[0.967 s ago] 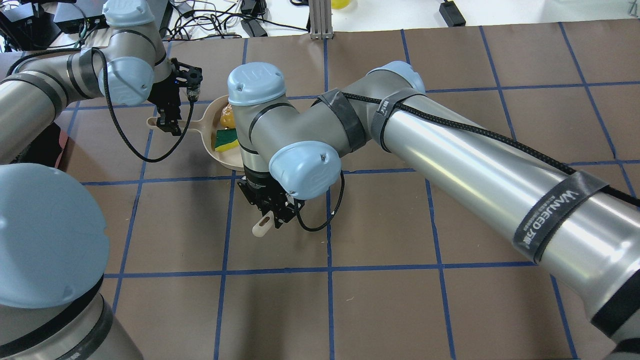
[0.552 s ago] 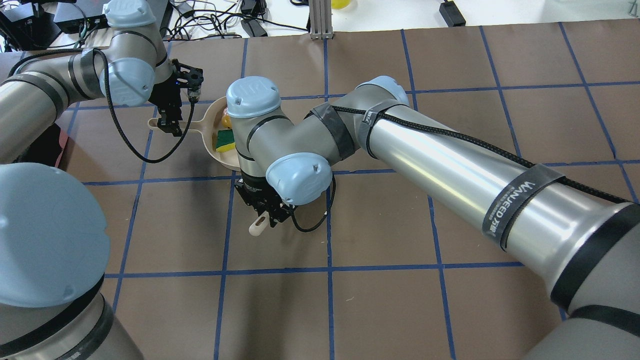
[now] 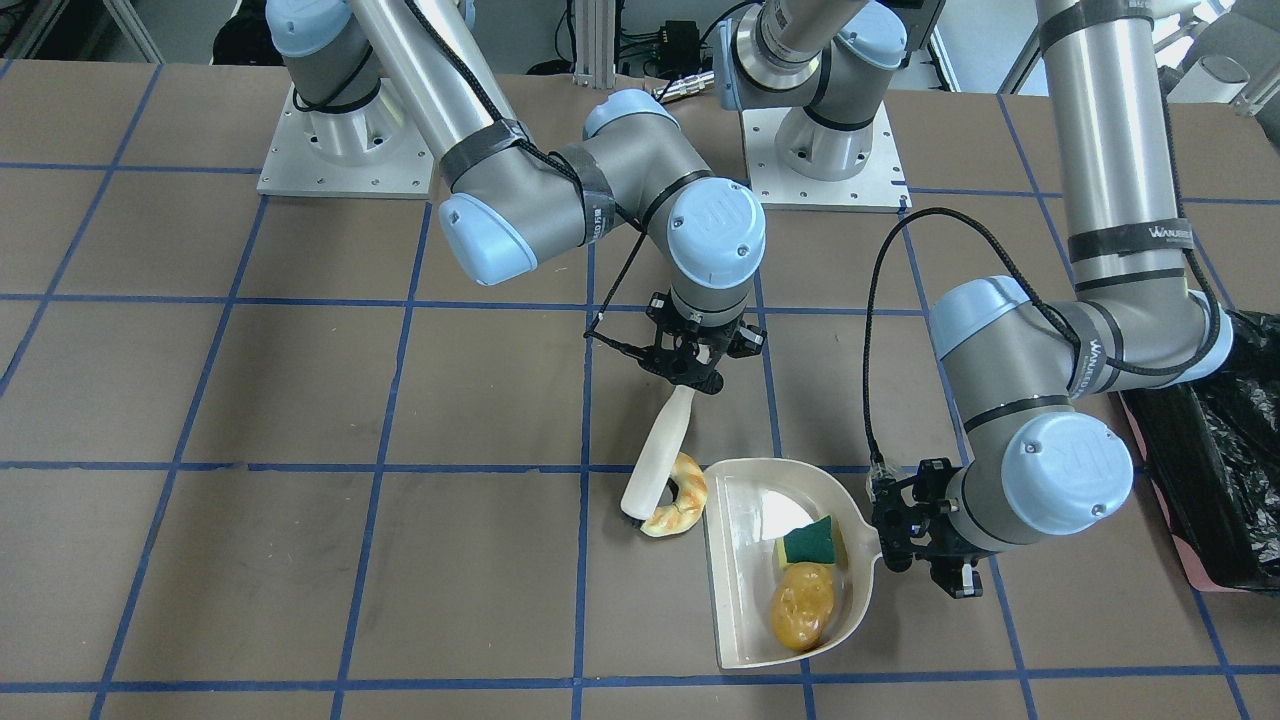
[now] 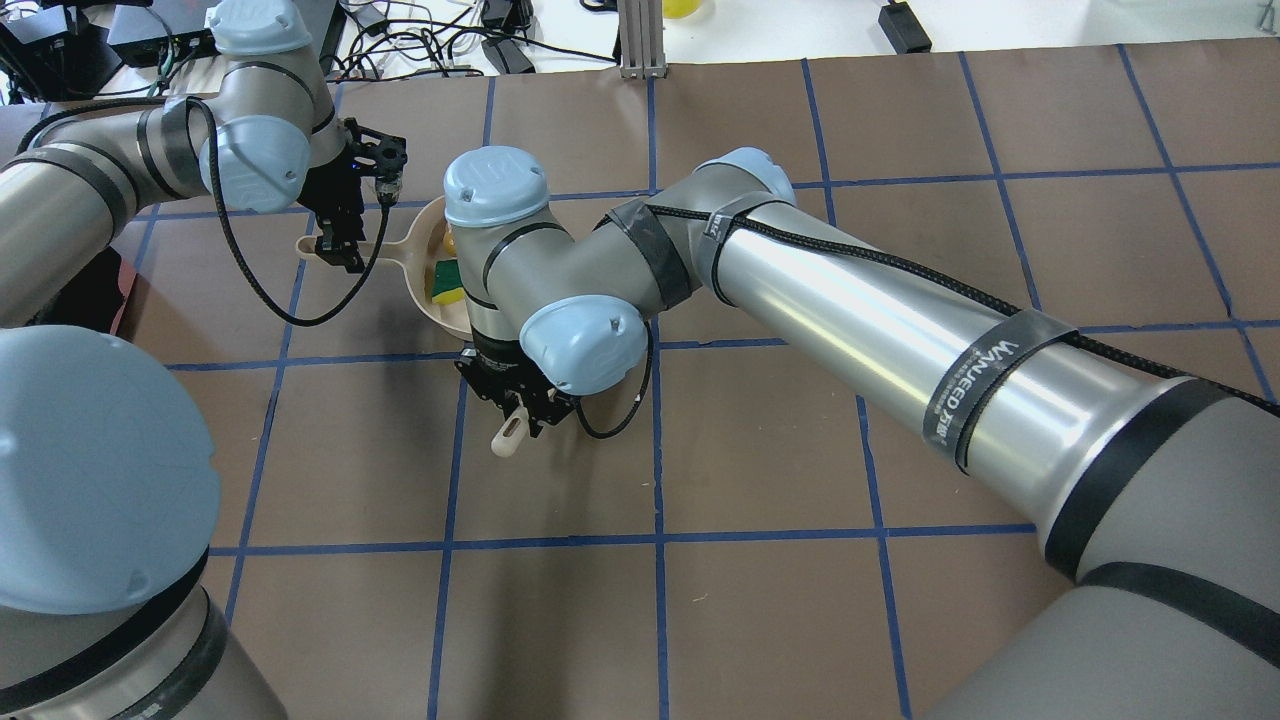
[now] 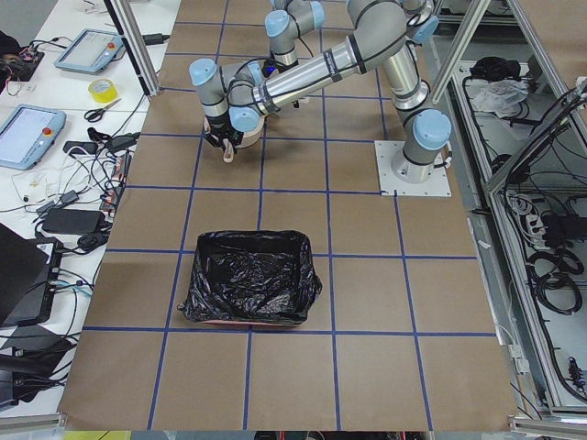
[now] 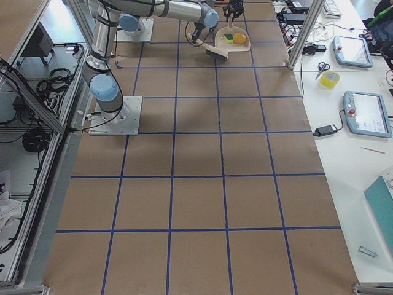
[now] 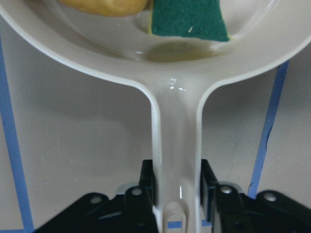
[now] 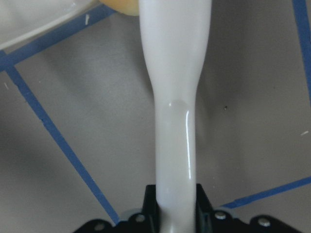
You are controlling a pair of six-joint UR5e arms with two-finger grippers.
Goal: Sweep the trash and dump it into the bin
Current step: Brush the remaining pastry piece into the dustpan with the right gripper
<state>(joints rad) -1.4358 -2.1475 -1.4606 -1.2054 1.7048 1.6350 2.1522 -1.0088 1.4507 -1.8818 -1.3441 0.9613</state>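
My left gripper (image 3: 905,540) is shut on the handle of the cream dustpan (image 3: 740,560), which lies flat on the table. The green sponge wedge (image 3: 812,540) and the yellow-brown lump (image 3: 802,605) lie inside the pan. My right gripper (image 3: 690,375) is shut on the cream handle of a brush (image 3: 660,460). The brush head rests against the orange-cream peel (image 3: 680,495), just outside the pan's open edge. The left wrist view shows the pan handle (image 7: 176,145) between my fingers. The right wrist view shows the brush handle (image 8: 175,97). The bin (image 5: 248,289) stands apart.
The bin's black bag (image 3: 1220,440) and pink side are on the table past my left arm, on the robot's left. The brown table with its blue tape grid (image 4: 760,530) stretches out in front. Cables and boxes lie beyond the table's far edge (image 4: 450,40).
My right arm has moved the brush a little left and toward the dustpan. The left gripper and the dustpan have stayed in place.
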